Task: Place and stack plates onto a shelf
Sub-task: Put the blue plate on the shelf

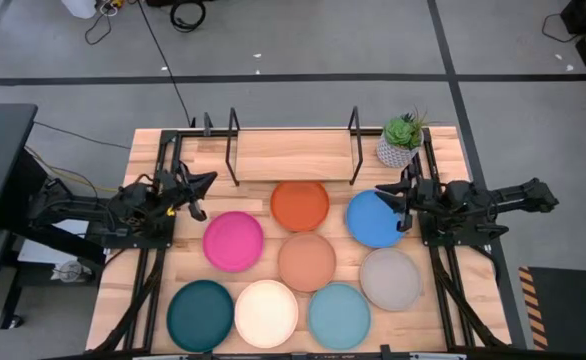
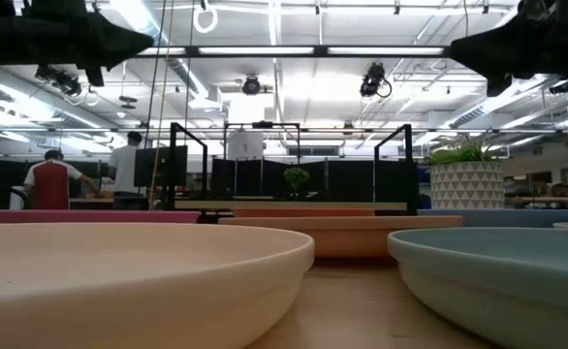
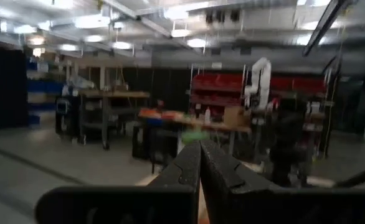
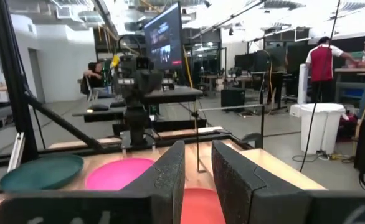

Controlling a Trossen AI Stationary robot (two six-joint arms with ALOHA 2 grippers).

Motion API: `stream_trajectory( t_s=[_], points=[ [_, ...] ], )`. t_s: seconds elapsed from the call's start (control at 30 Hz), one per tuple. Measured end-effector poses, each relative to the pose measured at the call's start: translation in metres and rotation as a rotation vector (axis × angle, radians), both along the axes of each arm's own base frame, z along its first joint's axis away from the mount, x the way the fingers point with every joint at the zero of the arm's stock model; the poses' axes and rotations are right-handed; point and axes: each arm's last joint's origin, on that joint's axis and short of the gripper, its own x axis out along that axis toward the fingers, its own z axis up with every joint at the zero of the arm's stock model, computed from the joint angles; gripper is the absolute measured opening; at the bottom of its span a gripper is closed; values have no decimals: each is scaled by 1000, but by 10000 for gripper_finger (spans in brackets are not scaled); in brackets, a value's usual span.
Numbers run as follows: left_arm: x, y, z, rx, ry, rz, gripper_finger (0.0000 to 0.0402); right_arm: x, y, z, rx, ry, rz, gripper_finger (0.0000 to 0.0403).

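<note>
Item: shelf (image 1: 293, 155), wooden base with black upright loops, at the far edge of the tabletop (image 1: 148, 150), between our two hands and beyond both; it carries no plate.

Item: eight plates, all flat on the tabletop, none stacked.
- Orange plate (image 1: 300, 205), midway between our hands and closest to the shelf.
- Pink plate (image 1: 233, 240), just beside and slightly nearer than our left hand (image 1: 201, 195).
- Blue plate (image 1: 375, 218), directly under the tips of our right hand (image 1: 395, 200).
- Terracotta plate (image 1: 307, 261), between the hands, nearer than the orange one.
- Grey plate (image 1: 390, 278), near side of the right hand.
- Dark teal plate (image 1: 200, 315), cream plate (image 1: 266, 313) and light blue plate (image 1: 339, 315), in the front row, well away from both hands.

Item: left hand, raised, fingers pressed together, holding nothing.

Item: right hand, raised, fingers narrowly parted, holding nothing.

Item: potted plant (image 1: 401, 140), just beyond the right hand, beside the shelf's end; not part of the job.

Status: we judge the task unstarted, at the first pick. Next move calls for the right hand to widen, descend to the blue plate's rim, grip it and carry it to the shelf, avoiding the plant.
</note>
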Motion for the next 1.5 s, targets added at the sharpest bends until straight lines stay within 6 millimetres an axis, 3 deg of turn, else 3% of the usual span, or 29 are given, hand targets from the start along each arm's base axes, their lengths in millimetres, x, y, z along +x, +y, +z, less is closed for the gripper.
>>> stream_trajectory(
  t_s=[0.2,0.3,0.6,0.77,1.0,1.23,1.5],
  points=[
    [5,-9,-1,187,43,-294,11,16,2,-14,-21,154,-1,86],
    [7,-12,-3,192,60,-369,11,25,3,-19,-25,229,0,86],
    [21,-6,7,4,165,-220,21,60,8,-18,-90,435,3,86],
    [29,-6,21,4,258,-218,72,83,11,-21,-141,570,19,96],
    [37,-11,25,25,364,-250,160,129,20,-21,-184,826,90,154],
    [39,-13,24,33,376,-261,176,172,26,-28,-307,1082,118,188],
    [38,-13,19,-9,413,-267,176,191,24,-21,-29,1416,-12,165]
  ],
)
